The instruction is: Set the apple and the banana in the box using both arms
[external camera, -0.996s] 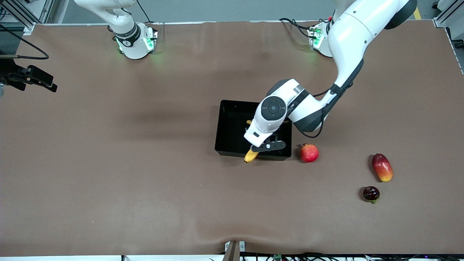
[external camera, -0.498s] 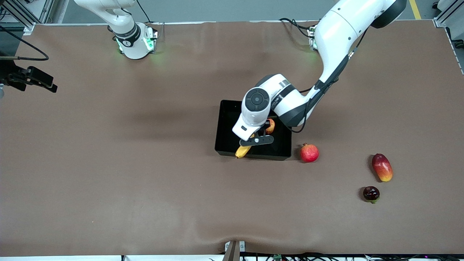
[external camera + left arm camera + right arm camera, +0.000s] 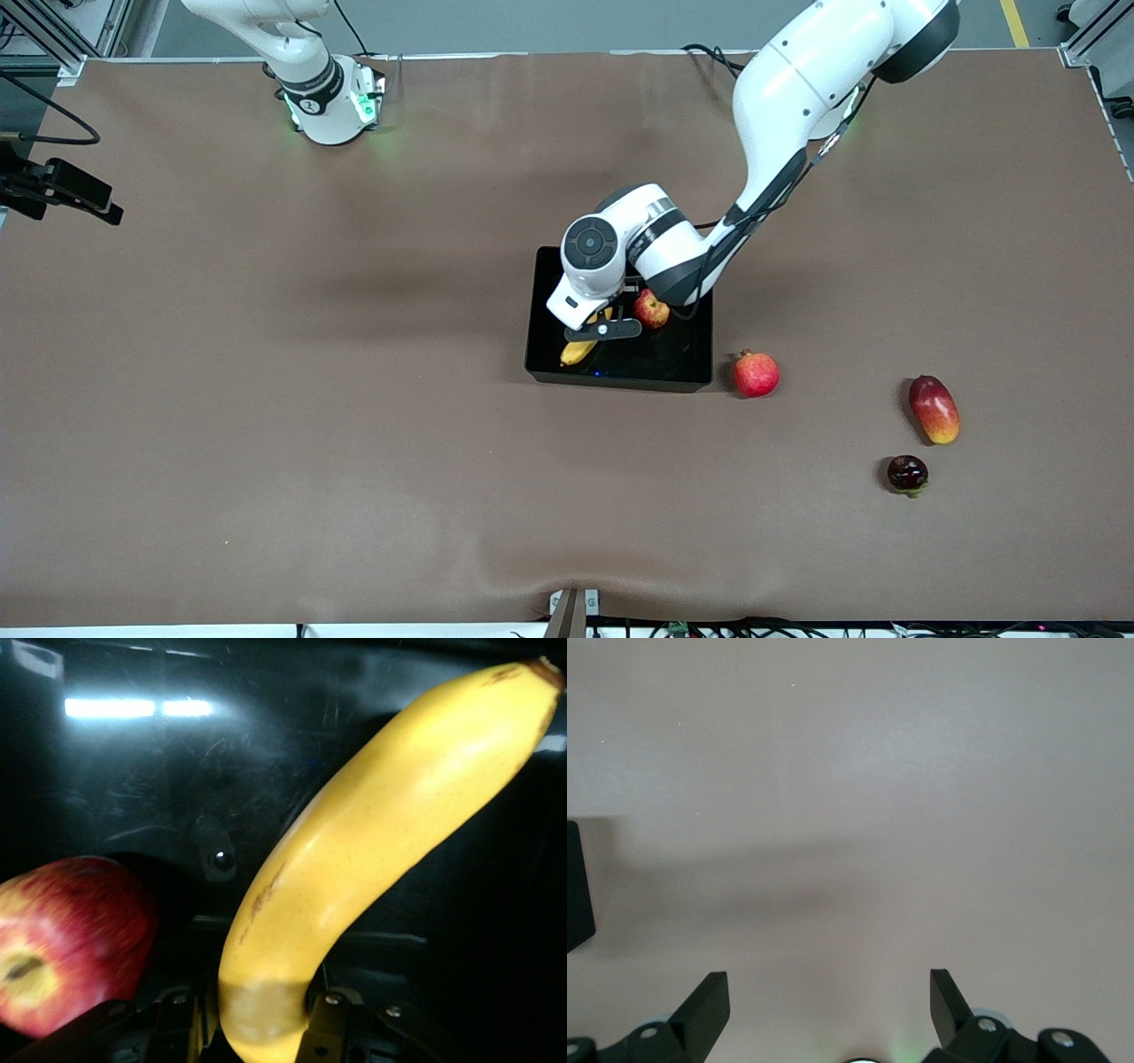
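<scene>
The banana (image 3: 578,351) hangs over the box (image 3: 682,359), clamped at 1 end by the left gripper (image 3: 601,331), beside the apple (image 3: 651,309) lying inside. The right gripper (image 3: 829,1003) waits with fingers apart above bare table (image 3: 266,425).

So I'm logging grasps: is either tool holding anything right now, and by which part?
The left tool grips the banana near one end, over the box. The right tool is open, holding nothing.

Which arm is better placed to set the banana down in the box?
Left. Its hand grips the long curved yellow banana over the shallow glossy black plastic tray, beside the small red apple. The right hand waits open over bare table.
</scene>
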Robot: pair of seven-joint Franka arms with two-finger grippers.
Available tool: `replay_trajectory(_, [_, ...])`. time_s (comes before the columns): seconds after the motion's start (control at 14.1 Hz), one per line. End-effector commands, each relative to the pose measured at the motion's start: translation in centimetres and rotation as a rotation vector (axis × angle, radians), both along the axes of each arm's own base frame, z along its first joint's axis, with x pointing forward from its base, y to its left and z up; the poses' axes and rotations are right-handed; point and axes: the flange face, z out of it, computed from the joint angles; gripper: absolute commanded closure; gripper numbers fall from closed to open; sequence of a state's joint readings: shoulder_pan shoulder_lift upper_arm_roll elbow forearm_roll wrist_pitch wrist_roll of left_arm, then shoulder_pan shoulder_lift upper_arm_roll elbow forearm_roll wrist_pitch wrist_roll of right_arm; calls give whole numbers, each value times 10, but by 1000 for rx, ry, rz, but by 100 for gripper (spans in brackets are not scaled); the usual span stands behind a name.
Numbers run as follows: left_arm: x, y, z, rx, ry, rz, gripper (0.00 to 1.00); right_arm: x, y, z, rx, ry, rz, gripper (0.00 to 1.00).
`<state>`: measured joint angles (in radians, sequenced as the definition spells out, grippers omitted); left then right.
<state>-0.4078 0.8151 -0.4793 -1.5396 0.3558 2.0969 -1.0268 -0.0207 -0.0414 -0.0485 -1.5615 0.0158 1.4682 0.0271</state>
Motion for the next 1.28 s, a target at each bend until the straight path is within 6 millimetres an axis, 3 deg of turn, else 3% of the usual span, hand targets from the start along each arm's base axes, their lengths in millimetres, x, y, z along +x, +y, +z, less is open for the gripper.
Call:
replay_trajectory(0.0, [1, -9, -12, -18, -45, 0, 100, 0, -4, 4, 9, 2, 7, 0])
replay_trajectory(0.14, [-2, -13, -16, -26, -44, -5, 100, 0, -4, 4, 9, 4, 7, 0])
replay_trajectory(0.21, [1, -12, -12, -28, -51, -8, 80, 0, -3, 2, 11, 7, 7, 0])
replay_trajectory(0.28, [11, -5, -1, -26, -78, -11, 11, 2, 1, 1, 11, 10, 13, 0])
replay_trajectory(0.36, [29, 10, 11, -8, -129, -12, 0, 3, 1, -1, 11, 13, 11, 0])
replay_trajectory(0.43, [41, 17, 26, -9, -157, -3, 0, 3, 1, -1, 11, 13, 11, 0])
replay_trajectory(0.57, [66, 44, 90, 20, -206, 36, 0, 3, 2, -1, 11, 13, 11, 0])
replay_trajectory(0.71, [98, 94, 169, 43, -262, 105, 0, 4, 3, -3, 14, 16, 13, 0])
replay_trajectory(0.92, [131, 189, 270, 16, -282, 249, 0, 4, 3, -3, 14, 16, 13, 0])
replay_trajectory(1.07, [140, 254, 317, -14, -273, 247, 0, 4, 2, -2, 14, 15, 10, 0])
replay_trajectory(1.21, [137, 308, 351, -28, -240, 237, 0, 2, 2, -3, 15, 30, 12, 0])
